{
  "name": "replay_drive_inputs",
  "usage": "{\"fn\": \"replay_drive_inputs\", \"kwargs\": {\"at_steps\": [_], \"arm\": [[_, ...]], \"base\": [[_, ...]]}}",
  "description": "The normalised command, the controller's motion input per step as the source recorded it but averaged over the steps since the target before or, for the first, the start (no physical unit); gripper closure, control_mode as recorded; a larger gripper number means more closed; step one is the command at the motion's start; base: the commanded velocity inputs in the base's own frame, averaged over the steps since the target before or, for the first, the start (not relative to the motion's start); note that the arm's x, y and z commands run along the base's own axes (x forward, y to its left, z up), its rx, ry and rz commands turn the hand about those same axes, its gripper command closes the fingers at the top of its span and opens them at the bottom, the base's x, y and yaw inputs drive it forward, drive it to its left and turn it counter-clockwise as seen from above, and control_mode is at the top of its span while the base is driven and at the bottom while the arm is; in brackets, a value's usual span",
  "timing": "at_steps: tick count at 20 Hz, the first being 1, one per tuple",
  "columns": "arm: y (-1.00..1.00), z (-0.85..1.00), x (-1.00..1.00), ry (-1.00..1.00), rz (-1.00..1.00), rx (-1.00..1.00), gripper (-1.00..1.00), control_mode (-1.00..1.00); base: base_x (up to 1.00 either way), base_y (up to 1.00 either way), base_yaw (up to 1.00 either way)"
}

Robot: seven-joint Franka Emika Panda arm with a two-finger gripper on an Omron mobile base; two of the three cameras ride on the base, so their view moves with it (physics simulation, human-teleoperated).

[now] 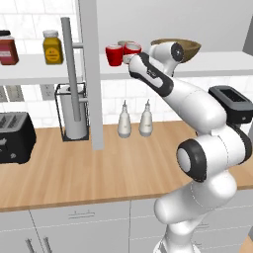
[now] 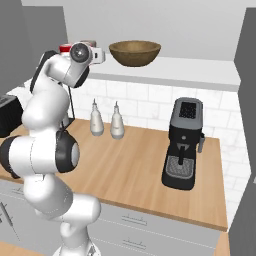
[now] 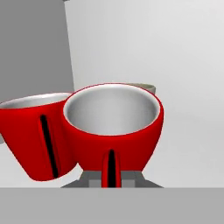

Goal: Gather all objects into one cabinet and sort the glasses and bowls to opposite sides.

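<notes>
The gripper, clamped on a red cup, holds it at the cabinet shelf beside a second red cup, left of the bowl. Next, judging by this: set down, release.

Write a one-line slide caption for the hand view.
Shut gripper holds a red cup on the cabinet shelf, beside a second red cup.
</notes>
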Motion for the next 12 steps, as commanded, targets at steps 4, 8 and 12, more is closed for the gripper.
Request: {"fn": "replay_drive_inputs", "kwargs": {"at_steps": [4, 8, 12], "arm": [[0.06, 0.0, 0.0, 0.0, 0.0, 0.03, 1.0, -1.0], [0.14, 0.04, 0.0, 0.0, 0.0, 0.02, -1.0, -1.0], [-0.02, 0.44, -0.12, 0.0, 0.0, 0.0, -1.0, -1.0]], "base": [[0.0, 0.0, 0.0], [0.0, 0.0, 0.0], [0.0, 0.0, 0.0]]}}
